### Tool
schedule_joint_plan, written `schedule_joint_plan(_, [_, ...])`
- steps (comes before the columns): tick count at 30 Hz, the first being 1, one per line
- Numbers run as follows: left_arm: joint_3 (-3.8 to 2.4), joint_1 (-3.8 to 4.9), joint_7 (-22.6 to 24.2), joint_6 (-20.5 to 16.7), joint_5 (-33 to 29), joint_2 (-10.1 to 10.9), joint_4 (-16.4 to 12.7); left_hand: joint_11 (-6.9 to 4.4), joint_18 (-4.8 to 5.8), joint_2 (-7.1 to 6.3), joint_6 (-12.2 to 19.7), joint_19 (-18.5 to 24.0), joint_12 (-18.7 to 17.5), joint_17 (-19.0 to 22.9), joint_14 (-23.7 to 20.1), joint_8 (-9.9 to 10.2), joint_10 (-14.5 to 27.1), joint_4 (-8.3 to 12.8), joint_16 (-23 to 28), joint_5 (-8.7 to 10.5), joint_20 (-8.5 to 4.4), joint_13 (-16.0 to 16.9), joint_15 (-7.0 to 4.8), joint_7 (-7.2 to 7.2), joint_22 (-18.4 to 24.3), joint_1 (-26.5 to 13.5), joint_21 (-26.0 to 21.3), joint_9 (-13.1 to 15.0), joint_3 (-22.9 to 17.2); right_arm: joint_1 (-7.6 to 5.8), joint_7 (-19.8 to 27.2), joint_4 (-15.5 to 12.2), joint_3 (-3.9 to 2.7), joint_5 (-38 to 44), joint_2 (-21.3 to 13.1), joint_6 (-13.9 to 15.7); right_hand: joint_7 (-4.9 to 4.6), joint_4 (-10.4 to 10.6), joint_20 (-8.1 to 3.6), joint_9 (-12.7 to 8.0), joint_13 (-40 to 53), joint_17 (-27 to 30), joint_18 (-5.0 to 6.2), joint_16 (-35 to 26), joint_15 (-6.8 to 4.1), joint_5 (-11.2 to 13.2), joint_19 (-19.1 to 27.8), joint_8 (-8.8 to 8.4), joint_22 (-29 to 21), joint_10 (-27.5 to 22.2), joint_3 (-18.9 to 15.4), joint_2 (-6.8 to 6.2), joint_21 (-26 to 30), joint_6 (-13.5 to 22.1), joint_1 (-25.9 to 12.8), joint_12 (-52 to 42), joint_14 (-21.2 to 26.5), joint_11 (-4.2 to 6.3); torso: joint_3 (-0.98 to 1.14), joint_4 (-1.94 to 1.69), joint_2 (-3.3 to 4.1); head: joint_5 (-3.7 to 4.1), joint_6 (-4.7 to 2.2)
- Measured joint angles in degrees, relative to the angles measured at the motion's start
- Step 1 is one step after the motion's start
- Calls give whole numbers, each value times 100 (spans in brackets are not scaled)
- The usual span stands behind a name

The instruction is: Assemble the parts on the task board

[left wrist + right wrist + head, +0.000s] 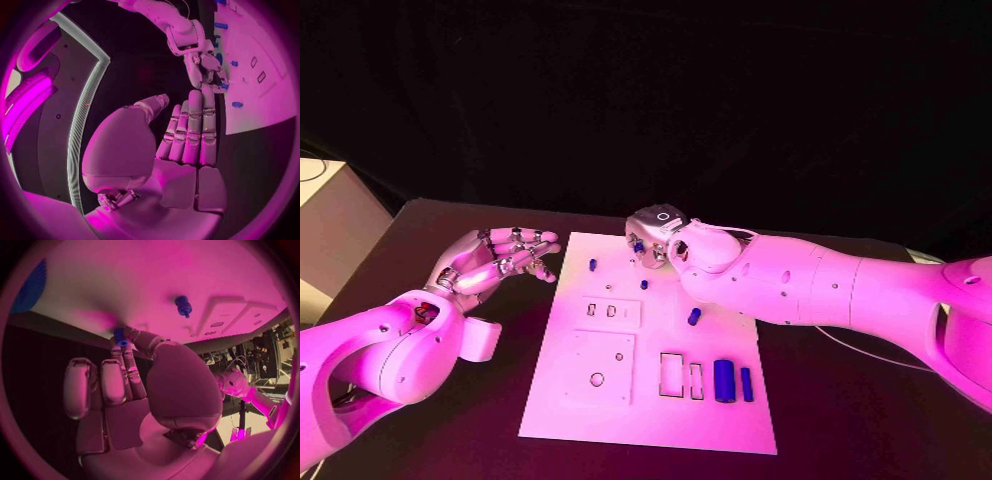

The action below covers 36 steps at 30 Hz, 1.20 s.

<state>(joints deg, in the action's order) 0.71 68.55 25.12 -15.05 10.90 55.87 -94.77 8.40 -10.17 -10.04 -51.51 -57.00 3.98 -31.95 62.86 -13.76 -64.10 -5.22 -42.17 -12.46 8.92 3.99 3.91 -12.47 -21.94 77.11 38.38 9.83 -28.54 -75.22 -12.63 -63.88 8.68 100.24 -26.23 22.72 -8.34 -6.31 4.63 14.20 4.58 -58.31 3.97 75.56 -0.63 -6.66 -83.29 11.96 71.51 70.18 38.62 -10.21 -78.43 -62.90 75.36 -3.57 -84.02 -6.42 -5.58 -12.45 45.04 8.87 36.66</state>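
Blue parts [724,380] on a seemingly white task board [646,420].

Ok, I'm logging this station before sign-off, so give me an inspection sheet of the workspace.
Surface: black table, white board in the middle.
Job's things: blue parts on the board, two by its near right edge, one mid-board, small ones in the far half.
Clutter: nothing seen.
Hands: left hand open beside the board's left edge; right hand over the far edge, pinching a small blue part.
Cables: thin cable under the right arm.
Surroundings: pale box at far left.
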Motion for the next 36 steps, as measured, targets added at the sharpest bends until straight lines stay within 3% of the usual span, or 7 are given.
schedule_joint_plan(8, [0, 0, -2, 4, 0, 2, 1, 21, 0, 0, 2, 0, 0, 1, 0, 0, 21, 0, 0, 0, 0, 0, 0, -2, -7, 0, 0, -1, 0, 8, 7, 59, 4, -5, 26, -12, -35, 2, 65, 18, 0, 222, 1, -75, 11, -22, 71, -6, -199, -35, 2, -3, 111, 162, -3, 10, 11, 35, -1, 0, 2, 14, -3])
schedule_joint_plan(12, [0, 0, -4, 5, 0, 4, 1, 21, 0, 0, 21, 0, 0, 1, 0, 0, 21, 0, 0, 0, 0, 0, 0, -20, -7, 0, 0, -1, 0, 12, 27, 95, 7, -13, 18, -9, -126, 143, 168, -24, 42, 1102, 141, -595, 143, -34, 532, -287, -1201, -657, -22, -256, 833, 636, -240, -37, 292, 54, -1, 1, 2, 15, -9])
schedule_joint_plan(16, [0, 0, -6, 5, 0, 6, 1, 21, 1, 0, 21, -1, 0, 1, -21, 0, 21, 0, 0, 0, 0, 0, 20, -20, -12, 0, 0, -1, 0, 2, 55, 65, -1, -24, -28, 37, -41, 308, 185, -73, -79, 1725, 315, -1027, 151, -56, 800, -533, -2151, -1390, -1172, -208, 1654, 1011, 1, -36, 383, 7, -1, 1, 2, 15, -14])
schedule_joint_plan(18, [0, 0, -8, 6, 1, 6, 3, 21, 0, 0, 21, -1, 0, 1, -21, 0, 21, 0, 0, 0, 0, 0, 20, -20, -12, 0, -1, -1, 0, -4, 77, 6, -4, -36, -82, 84, -14, 621, 197, -92, -80, 1855, 315, -1111, 155, -56, 787, -609, -2340, -1652, -2039, -107, 1873, 1092, 353, -39, 378, -31, -1, 1, 2, 15, -15])
schedule_joint_plan(21, [0, 0, -10, 7, 1, 10, 11, 21, 0, 0, 21, 0, 0, 1, -21, 0, 21, 0, 1, 0, 0, 0, 20, -21, -12, 0, 0, -1, 0, -3, 92, -150, -4, -63, -216, 155, 11, 1246, 234, -104, -79, 1932, 315, -1131, 167, -56, 745, -646, -2442, -1740, -2650, -157, 2026, 1116, 802, -110, 366, -61, 0, 2, 2, 15, -16])
schedule_joint_plan(27, [0, -1, -15, 9, 1, 26, 49, 21, 0, 0, 21, -1, 0, 1, -21, 0, 21, 0, 1, 0, 0, 0, 20, -20, -12, 0, -1, -2, 0, 9, 119, -784, -85, -168, -762, 303, 11, 1986, 201, -104, -77, 1992, 315, -1131, 166, -28, 671, -672, -2471, -1744, -2869, -281, 2108, 1116, 1192, -236, 366, -31, 7, 25, -4, 22, -41])
schedule_joint_plan(36, [1, 0, -17, 10, 1, 28, 125, 21, 1, 0, 21, -1, 0, 2, -21, 0, 21, 0, 1, 0, 0, 0, 21, -20, -11, 0, -1, -3, 0, -105, 361, -1723, -195, -876, -1807, 665, -155, 2218, 122, -51, -22, 901, 307, -441, 108, -122, 284, -598, -1422, -708, -2469, -179, 1318, 790, 1294, -671, 107, 63, 30, 118, -14, 29, -144])
